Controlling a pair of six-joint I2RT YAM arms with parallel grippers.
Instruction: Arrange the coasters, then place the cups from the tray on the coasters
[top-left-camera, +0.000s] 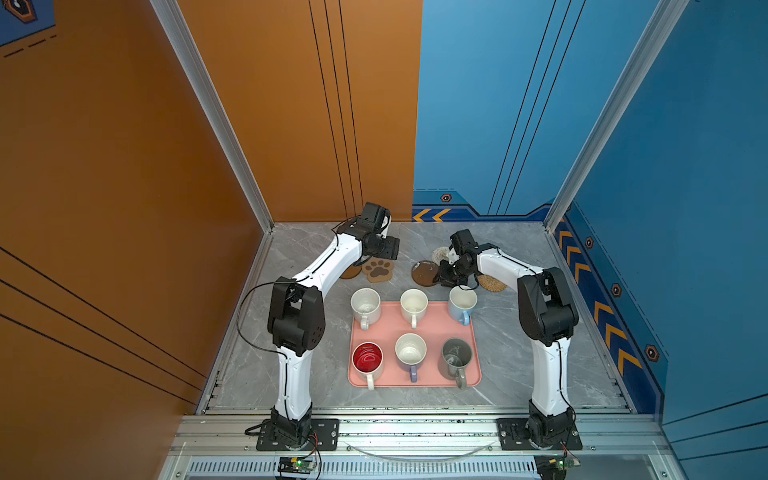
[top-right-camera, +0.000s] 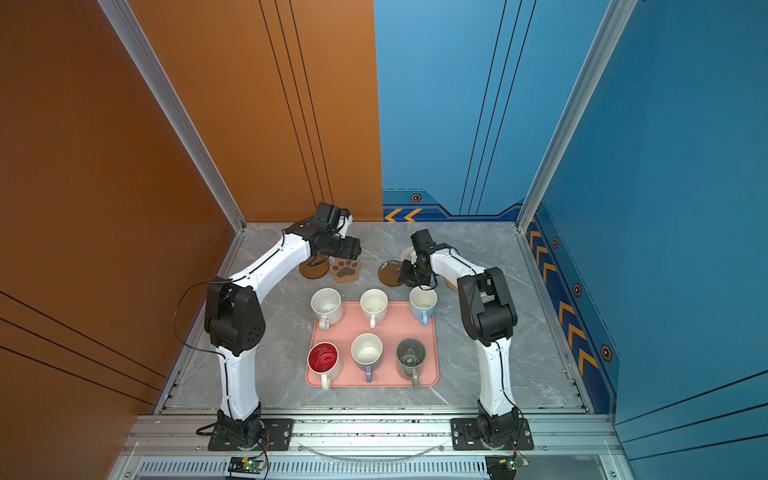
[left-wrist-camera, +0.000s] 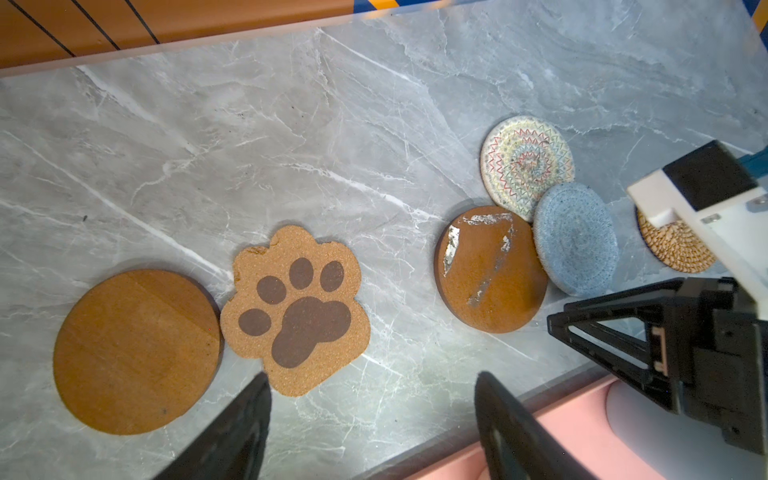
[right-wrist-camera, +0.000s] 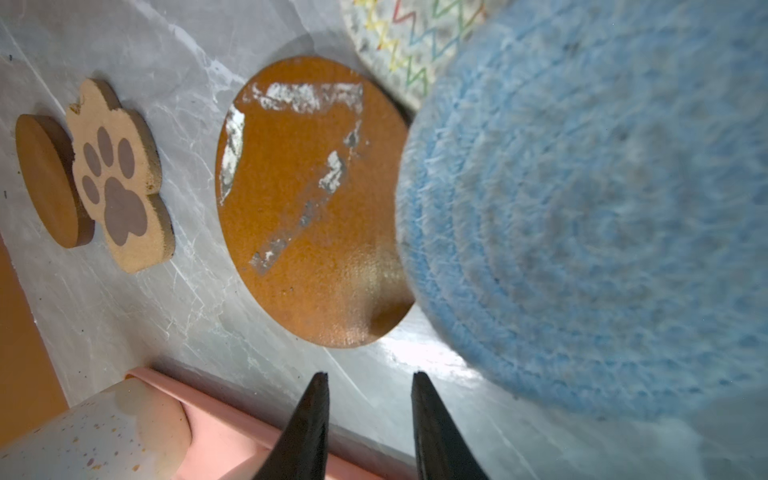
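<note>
Six cups stand on the pink tray (top-left-camera: 432, 330): two white (top-left-camera: 365, 305) (top-left-camera: 414, 305), a light blue one (top-left-camera: 462, 303), a red-inside one (top-left-camera: 368, 359), a lavender one (top-left-camera: 410, 353) and a grey one (top-left-camera: 457, 355). Behind the tray lie the coasters: brown disc (left-wrist-camera: 137, 351), paw print (left-wrist-camera: 297, 309), scratched brown disc (left-wrist-camera: 490, 270), cream woven (left-wrist-camera: 527, 166), blue-grey (left-wrist-camera: 575, 239) and rattan (left-wrist-camera: 673, 249). The blue-grey one overlaps the cream one and touches the scratched disc. My left gripper (left-wrist-camera: 372, 378) hovers open above the paw print. Low beside the scratched disc, my right gripper (right-wrist-camera: 370, 374) has its jaws slightly apart and holds nothing.
The orange wall (top-left-camera: 291, 124) and the blue wall (top-left-camera: 498, 124) close the back of the marble table (top-left-camera: 519, 353). The brown disc and the paw print touch each other. The right arm (top-left-camera: 498, 262) covers part of the rattan coaster.
</note>
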